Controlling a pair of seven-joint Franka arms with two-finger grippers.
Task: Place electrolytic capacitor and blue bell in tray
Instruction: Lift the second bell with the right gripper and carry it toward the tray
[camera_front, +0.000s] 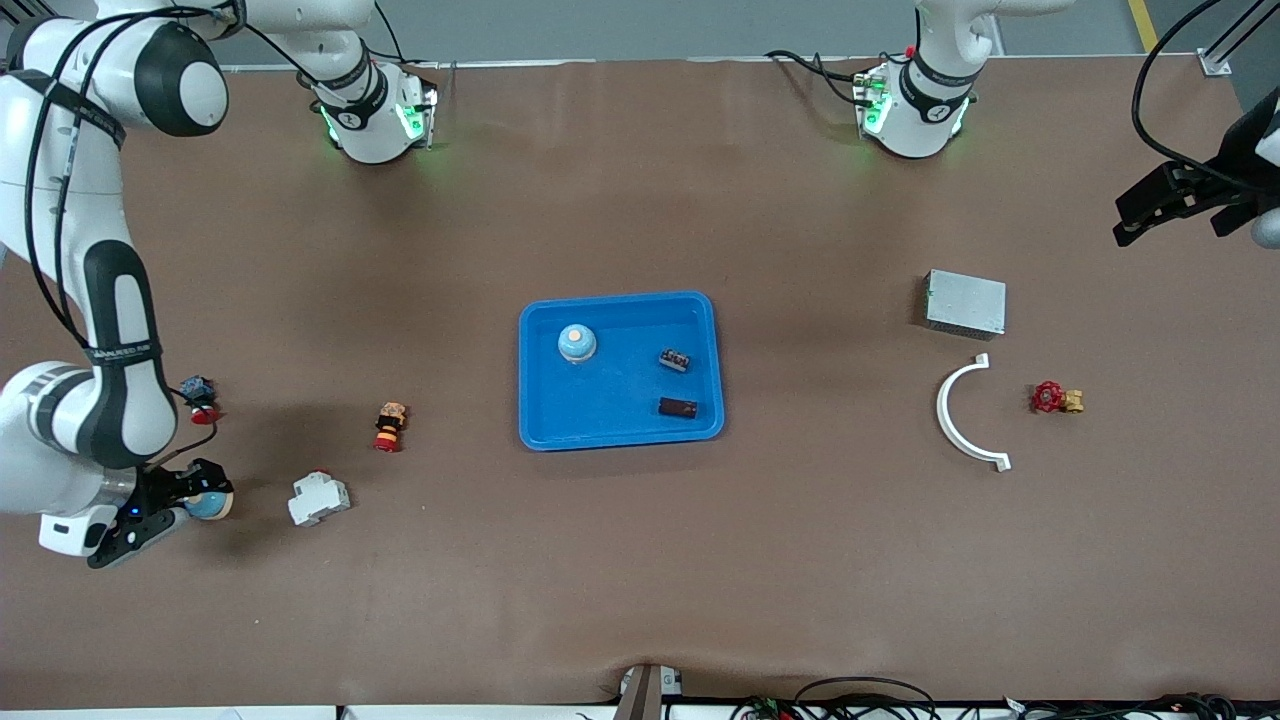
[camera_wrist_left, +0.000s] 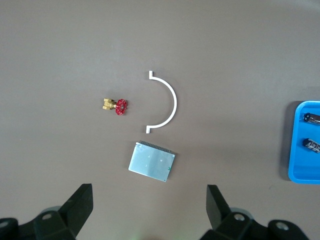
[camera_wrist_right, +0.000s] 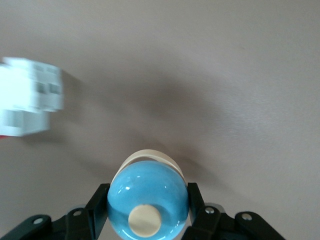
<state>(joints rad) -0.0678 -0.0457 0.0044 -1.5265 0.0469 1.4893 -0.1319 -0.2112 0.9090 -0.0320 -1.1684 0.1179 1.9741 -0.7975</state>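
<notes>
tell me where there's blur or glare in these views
Right wrist view: the white breaker is blurred, and small highlights sit on the blue bell in the right gripper. Front view: soft shadows under the tray. Left wrist view: sharp, evenly lit.

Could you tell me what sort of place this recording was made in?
Probably a robotics lab workbench: two Franka arms are bolted along a brown-covered table, small industrial parts such as a white circuit breaker and a red-handled valve lie scattered, and a blue tray sits mid-table.
</notes>
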